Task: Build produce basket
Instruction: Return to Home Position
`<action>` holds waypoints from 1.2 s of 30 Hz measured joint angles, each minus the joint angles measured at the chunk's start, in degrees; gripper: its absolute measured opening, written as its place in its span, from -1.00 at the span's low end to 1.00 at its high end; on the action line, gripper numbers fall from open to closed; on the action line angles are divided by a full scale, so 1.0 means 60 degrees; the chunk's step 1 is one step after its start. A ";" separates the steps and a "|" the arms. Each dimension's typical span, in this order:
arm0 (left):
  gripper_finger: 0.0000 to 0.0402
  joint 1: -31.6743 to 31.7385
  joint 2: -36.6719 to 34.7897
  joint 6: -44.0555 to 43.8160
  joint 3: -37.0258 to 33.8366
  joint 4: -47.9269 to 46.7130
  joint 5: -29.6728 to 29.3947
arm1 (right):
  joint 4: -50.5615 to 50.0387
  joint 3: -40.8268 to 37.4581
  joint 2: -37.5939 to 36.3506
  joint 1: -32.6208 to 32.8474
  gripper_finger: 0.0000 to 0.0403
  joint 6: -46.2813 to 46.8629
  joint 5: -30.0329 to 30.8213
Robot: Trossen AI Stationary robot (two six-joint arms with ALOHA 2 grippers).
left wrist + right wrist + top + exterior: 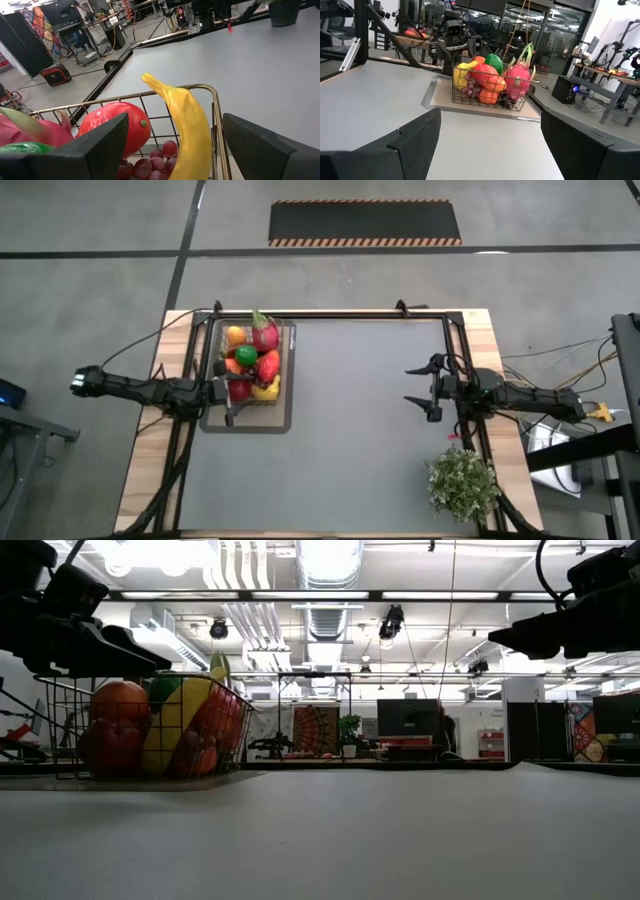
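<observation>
Evidently the filling is done: the basket (250,367) stands heaped on the flat grey tray (272,421), close to the left edge of the surface (370,430) and near the corner that faces the striped floor mat (365,223). In it lie a pink dragon fruit (265,335), an orange (236,335), a green lime (246,356), a red fruit (120,127), a yellow banana (187,125) propped against the wire rim, and purple grapes (150,162) low down beside it. No loose produce shows anywhere else on the surface.

The left end effector (232,394) hangs over the side of the basket farthest from that corner, its fingers spread wide with nothing between them; its wrist view looks down past them at the banana and the rim. The right end effector (412,387) sits well apart, toward the right edge, likewise wide open and empty, pointing across at the basket.

Judging from this, the retreat to a rest pose is already done. For the left arm any later move calls for keeping clear of the rim and the banana tip, since a low sideways pull could catch the wire or tip the pile.

Room is generous: the whole middle of the surface lies bare between the two arms. The only other thing is a potted plant (462,482) at the right edge, near the corner away from the floor mat, beside the right arm's base.
</observation>
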 joint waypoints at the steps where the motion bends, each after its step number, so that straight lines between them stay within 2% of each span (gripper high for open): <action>1: 0.50 -0.0004 0.0000 0.0000 0.0000 0.0000 0.0000 | 0.0003 0.0000 0.0000 0.0000 0.61 0.0003 0.0000; 36: 0.50 0.0000 0.0000 0.0000 0.0000 0.0007 -0.0011 | 0.0025 0.0004 0.0211 -0.0004 0.61 0.0109 0.0008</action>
